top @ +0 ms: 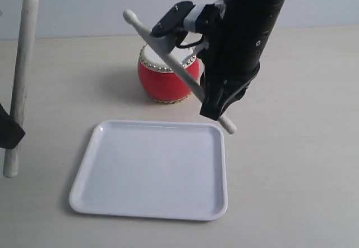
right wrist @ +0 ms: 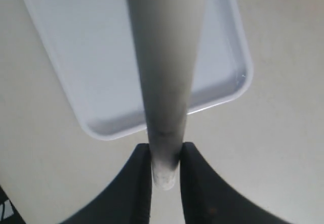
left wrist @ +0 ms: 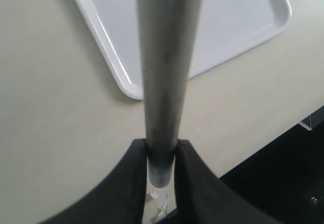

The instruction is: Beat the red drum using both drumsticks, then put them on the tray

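Grips left stick (top: 19, 74) upright at near left, left claw (left wrist: 162, 155) clenched on it. Clamps right stick (top: 168, 57) in right claw (right wrist: 166, 158), slanted near drum (top: 162, 85), far centre. Likely beating step; needs both tips brought down onto drum top next. Tray (top: 112, 197) near centre, no stick on it yet. Pale surface (top: 297, 164), plain wall (top: 84, 7).

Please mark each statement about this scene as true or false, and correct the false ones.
1. The tray holds no drumstick. True.
2. The left claw holds the left drumstick level. False: it stands nearly upright.
3. The right claw is shut on the right drumstick. True.
4. The red drum lies inside the tray. False: it stands upright on the table, outside the tray.
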`<state>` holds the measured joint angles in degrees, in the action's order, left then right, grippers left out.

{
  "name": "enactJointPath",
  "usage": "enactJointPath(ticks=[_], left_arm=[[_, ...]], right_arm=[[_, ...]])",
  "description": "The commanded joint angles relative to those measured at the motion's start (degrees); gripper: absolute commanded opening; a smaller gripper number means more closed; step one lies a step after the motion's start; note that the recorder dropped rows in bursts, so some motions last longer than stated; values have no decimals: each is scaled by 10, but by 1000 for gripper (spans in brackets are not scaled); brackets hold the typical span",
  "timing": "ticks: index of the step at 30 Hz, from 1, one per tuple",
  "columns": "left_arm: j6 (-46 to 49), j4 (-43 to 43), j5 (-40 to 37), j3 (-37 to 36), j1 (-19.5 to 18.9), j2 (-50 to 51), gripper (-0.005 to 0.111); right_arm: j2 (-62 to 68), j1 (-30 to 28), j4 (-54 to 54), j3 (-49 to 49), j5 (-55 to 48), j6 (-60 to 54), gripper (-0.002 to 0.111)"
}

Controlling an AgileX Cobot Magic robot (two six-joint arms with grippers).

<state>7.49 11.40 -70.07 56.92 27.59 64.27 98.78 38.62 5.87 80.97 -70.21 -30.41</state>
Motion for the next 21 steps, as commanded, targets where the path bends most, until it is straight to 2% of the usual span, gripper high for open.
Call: enactJointPath(ticks=[1,7,21], left_arm=[[-1,5,1,-9,-2,-5,0],[-1,31,1,-9,-2,-5,0],[13,31,1,-9,-2,-5,0]], right_arm=[[-28,0,64,-1,3,-21,0],[15,0,56,-1,3,-92,0],[145,0,45,-1,8,-89,0]])
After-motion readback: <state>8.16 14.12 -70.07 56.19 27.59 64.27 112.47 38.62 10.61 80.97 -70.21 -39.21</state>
